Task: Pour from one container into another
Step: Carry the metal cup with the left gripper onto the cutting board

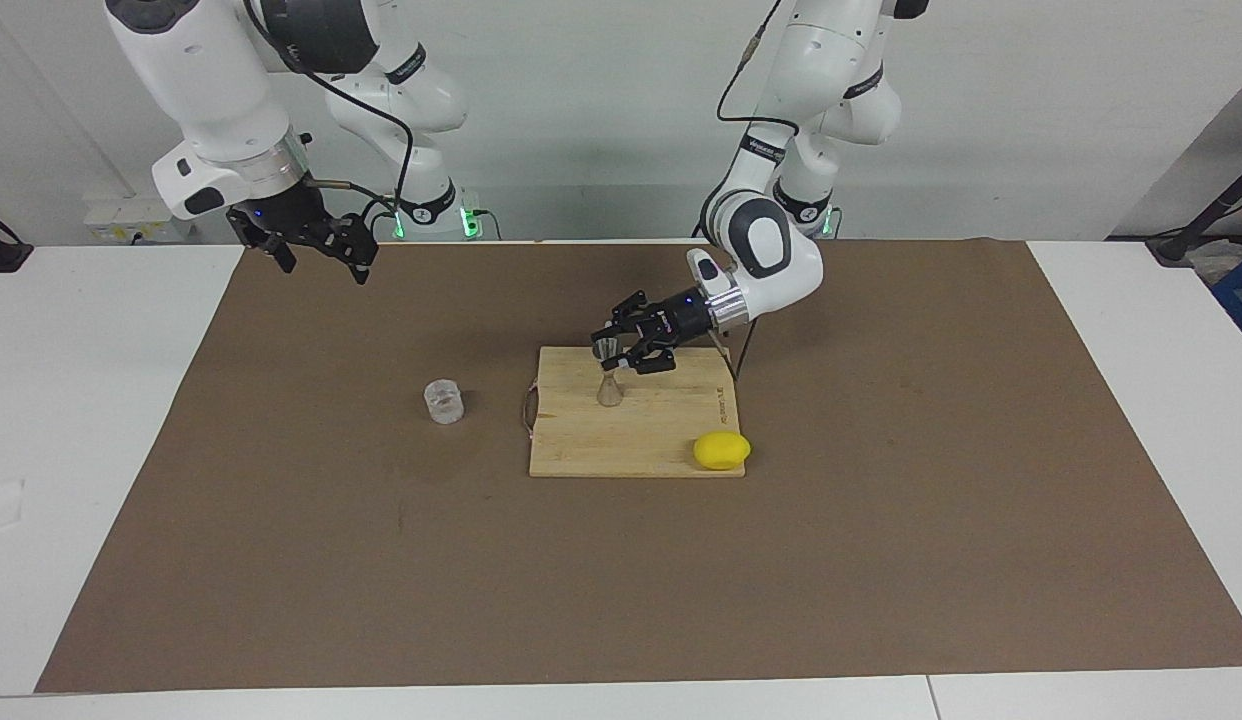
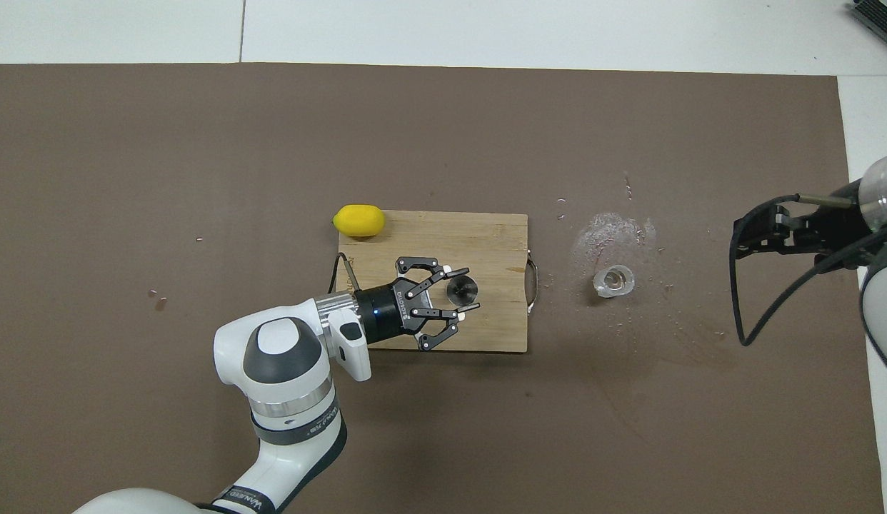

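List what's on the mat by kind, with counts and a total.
Cups: 2, glass cup, metal measuring cup
Cutting boards: 1
Lemons: 1
Total: 4

Wooden cutting board (image 1: 636, 430) with a wire handle (image 1: 527, 408) flat on brown paper mat (image 1: 621, 560) covering white table (image 1: 81, 420); yellow lemon (image 1: 722, 450) at the board's corner farthest from the robots, toward the left arm's end; wet splashes (image 2: 615, 228) on the mat.
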{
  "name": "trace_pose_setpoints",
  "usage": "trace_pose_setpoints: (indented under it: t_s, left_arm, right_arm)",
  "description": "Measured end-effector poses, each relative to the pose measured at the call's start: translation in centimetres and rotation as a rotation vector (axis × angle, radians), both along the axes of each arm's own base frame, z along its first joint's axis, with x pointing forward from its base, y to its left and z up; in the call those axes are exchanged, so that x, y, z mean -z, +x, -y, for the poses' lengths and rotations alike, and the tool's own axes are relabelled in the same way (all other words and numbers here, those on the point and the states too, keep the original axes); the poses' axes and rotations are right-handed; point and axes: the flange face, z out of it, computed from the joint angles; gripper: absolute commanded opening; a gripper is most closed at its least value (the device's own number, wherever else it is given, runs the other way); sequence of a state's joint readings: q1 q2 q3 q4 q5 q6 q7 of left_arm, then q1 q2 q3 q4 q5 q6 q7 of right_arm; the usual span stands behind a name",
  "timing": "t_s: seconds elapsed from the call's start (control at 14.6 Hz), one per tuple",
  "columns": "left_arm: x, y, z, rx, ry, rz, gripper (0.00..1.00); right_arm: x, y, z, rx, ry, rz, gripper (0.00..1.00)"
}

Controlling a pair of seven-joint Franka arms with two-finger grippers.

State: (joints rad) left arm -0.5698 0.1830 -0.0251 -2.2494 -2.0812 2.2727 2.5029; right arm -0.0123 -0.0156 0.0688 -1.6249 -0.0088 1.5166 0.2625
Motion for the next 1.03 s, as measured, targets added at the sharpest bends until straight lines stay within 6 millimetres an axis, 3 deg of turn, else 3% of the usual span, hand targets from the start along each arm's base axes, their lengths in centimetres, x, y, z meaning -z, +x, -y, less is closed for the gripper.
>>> trace_pose_setpoints:
  t_s: [0.62, 1.03]
  left_arm:
    - [0.3, 0.7, -1.3, -0.027, -0.004, -0.007, 1.00]
    - [0.3, 0.4, -4.9, -0.031, -0.012, -0.008, 1.00]
  right_arm:
    - [0.0, 0.0, 0.0, 0.000, 0.000, 0.000, 1.00]
    - [0.0, 0.0, 0.0, 0.000, 0.000, 0.000, 1.00]
